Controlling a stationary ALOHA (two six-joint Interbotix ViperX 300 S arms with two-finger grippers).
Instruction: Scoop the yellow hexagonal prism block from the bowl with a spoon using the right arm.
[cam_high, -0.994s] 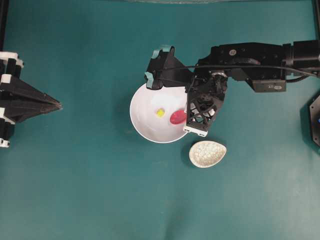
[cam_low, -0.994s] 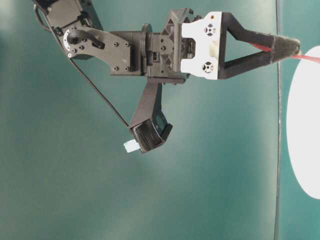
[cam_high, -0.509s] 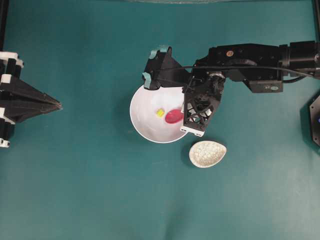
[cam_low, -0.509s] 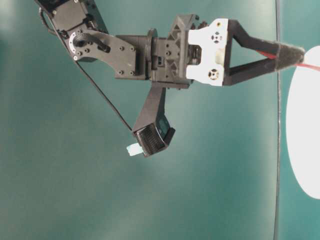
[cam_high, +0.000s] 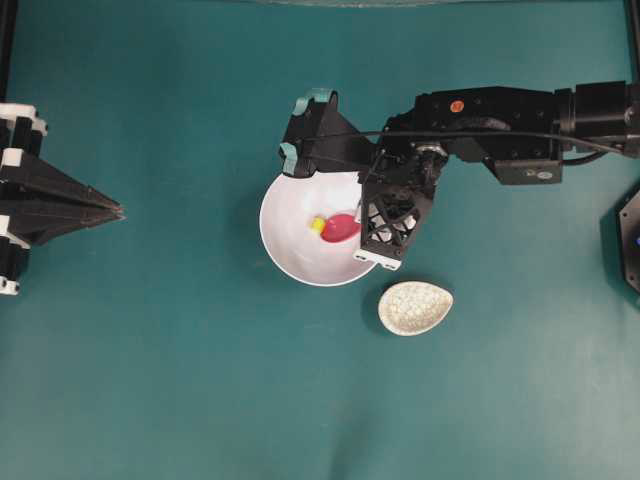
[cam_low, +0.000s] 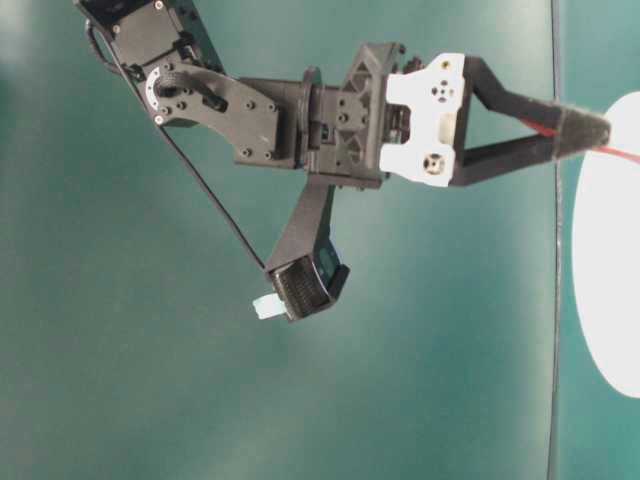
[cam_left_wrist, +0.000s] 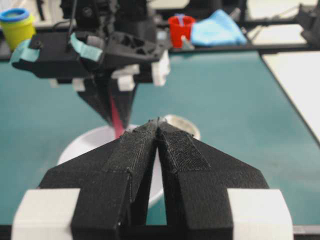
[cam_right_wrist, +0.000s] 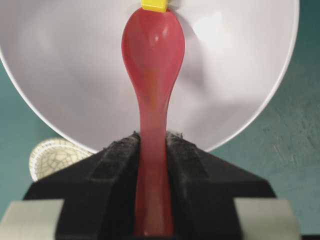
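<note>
Illumination is even and bright in the overhead view. The bowl carries a soft shadow along its rim toward 7 o'clock. In the right wrist view, a diffuse glare patch sits on the bowl interior at 1 o'clock, and the near gripper body is soft. In the left wrist view, background objects at 12 o'clock are blurred.

The overhead view looks straight down on the whole table, taking in both arms. The table-level view sits close beside the right arm, sideways. The left wrist view faces across the table from afar; the right wrist view looks closely down. All four share the bowl.
</note>
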